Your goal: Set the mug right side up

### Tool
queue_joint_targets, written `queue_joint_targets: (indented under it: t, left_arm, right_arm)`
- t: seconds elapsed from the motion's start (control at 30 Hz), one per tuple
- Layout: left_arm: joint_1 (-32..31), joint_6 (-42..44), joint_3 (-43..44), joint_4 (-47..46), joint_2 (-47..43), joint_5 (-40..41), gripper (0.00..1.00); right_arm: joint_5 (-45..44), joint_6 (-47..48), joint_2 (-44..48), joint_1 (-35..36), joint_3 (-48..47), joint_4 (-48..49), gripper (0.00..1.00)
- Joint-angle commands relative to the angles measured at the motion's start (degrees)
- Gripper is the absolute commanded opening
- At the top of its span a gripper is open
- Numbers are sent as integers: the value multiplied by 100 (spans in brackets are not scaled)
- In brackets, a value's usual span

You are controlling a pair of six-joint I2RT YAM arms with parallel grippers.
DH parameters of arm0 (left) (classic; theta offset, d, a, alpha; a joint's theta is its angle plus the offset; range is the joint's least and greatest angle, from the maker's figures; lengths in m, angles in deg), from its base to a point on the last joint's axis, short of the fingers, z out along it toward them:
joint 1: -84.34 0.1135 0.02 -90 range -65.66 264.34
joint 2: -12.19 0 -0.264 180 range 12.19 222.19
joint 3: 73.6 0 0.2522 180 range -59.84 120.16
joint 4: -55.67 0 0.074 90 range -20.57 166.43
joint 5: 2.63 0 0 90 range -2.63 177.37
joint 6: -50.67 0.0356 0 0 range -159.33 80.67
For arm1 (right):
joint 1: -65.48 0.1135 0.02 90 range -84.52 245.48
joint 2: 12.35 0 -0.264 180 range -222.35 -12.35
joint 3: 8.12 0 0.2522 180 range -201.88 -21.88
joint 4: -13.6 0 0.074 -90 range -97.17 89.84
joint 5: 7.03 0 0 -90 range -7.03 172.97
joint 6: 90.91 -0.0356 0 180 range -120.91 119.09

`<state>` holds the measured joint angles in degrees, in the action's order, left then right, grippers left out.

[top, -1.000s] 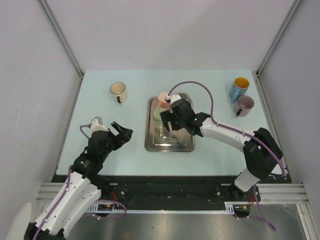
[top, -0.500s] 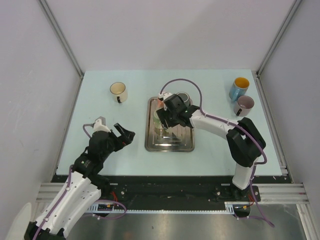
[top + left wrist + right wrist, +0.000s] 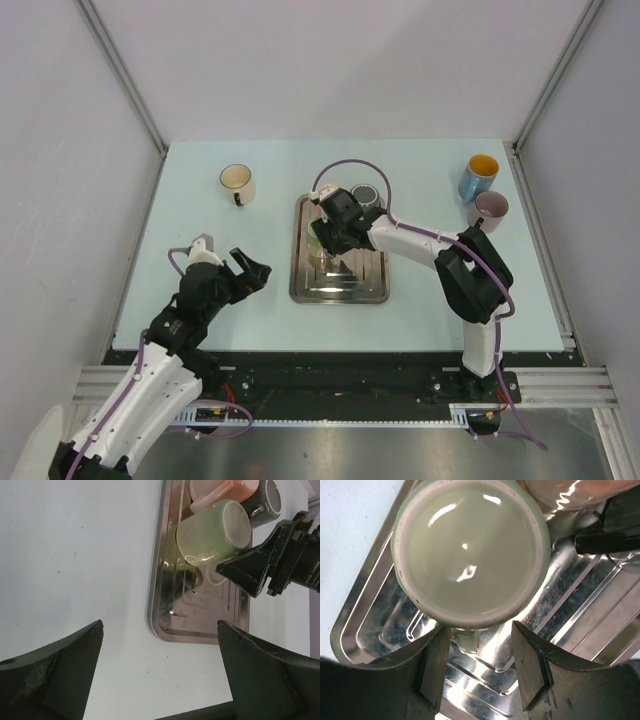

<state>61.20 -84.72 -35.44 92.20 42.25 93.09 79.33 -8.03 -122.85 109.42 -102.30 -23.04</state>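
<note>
A pale green mug (image 3: 470, 550) stands bottom up at the left of the steel tray (image 3: 340, 290); it also shows in the left wrist view (image 3: 212, 532). Its handle (image 3: 467, 640) points toward my right gripper. My right gripper (image 3: 481, 645) is open beside the mug, its two fingers on either side of the handle without touching it. In the top view this gripper (image 3: 335, 235) hides most of the mug. My left gripper (image 3: 250, 268) is open and empty over the table, left of the tray (image 3: 200, 630).
A pink mug (image 3: 220, 490) and a dark mug (image 3: 365, 195) sit at the tray's far end, close behind the green one. On the table stand a cream mug (image 3: 237, 183) at the far left, and a blue mug (image 3: 478, 177) and a mauve mug (image 3: 489, 211) at the far right.
My right gripper has moved down over the tray, to the green mug. My left arm has barely shifted.
</note>
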Motion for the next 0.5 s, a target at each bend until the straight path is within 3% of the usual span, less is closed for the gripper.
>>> queue_joint_targets:
  t: [0.0, 0.47]
  left_arm:
    - [2, 144, -41, -202, 43, -106, 100]
    - [2, 188, -67, -211, 17, -132, 100]
  right_arm:
    - [-93, 114, -156, 44, -378, -50, 56]
    - [-93, 167, -306, 53, -492, 72, 39]
